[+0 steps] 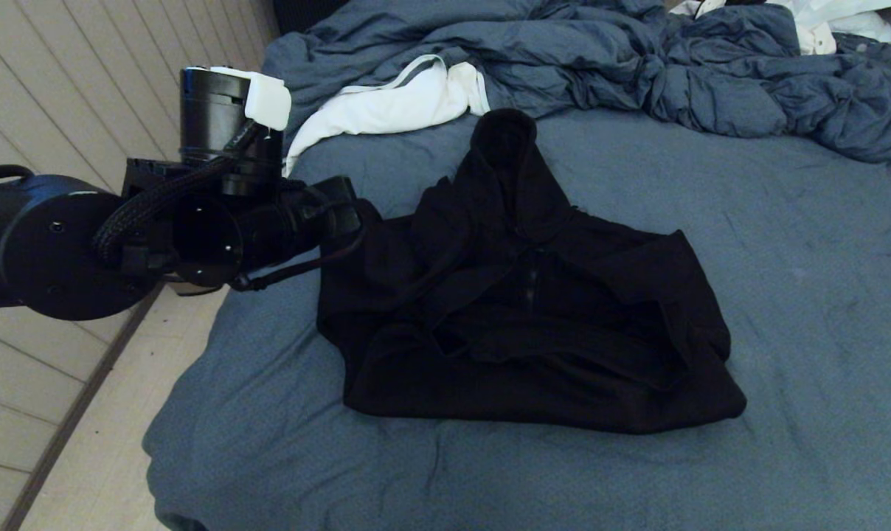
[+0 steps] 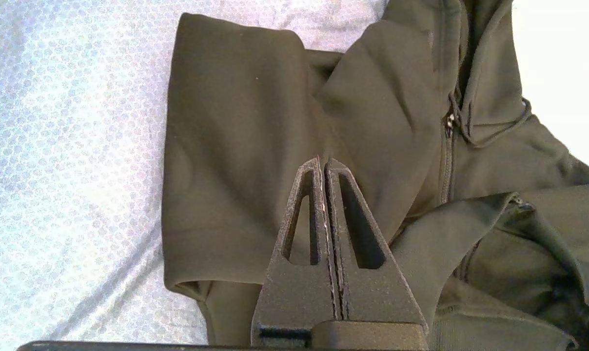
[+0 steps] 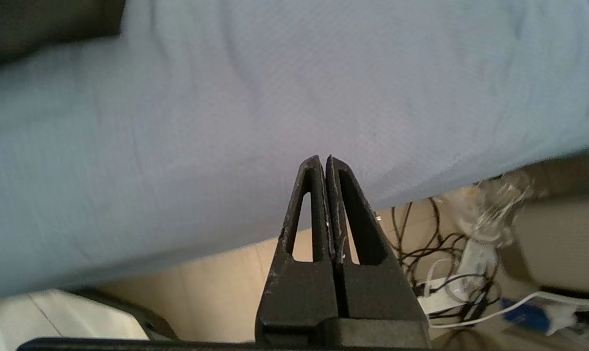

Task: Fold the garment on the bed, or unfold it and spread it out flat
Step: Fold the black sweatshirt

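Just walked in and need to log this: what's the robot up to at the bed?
A black zip hoodie lies partly folded on the bed, sleeves tucked in, hood pointing to the rumpled duvet. The left gripper hangs shut above the hoodie, holding nothing. The right gripper is shut and empty too, off by the bed's edge over the floor. A white cloth lies beyond.

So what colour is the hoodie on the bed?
Plain black hoodie, no pattern; the head view shows it best.

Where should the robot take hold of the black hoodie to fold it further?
Probably the hood: it sticks out flat beyond the folded body of the hoodie, toward the duvet. Come down from above, pinch its tip, and draw it back over the body.
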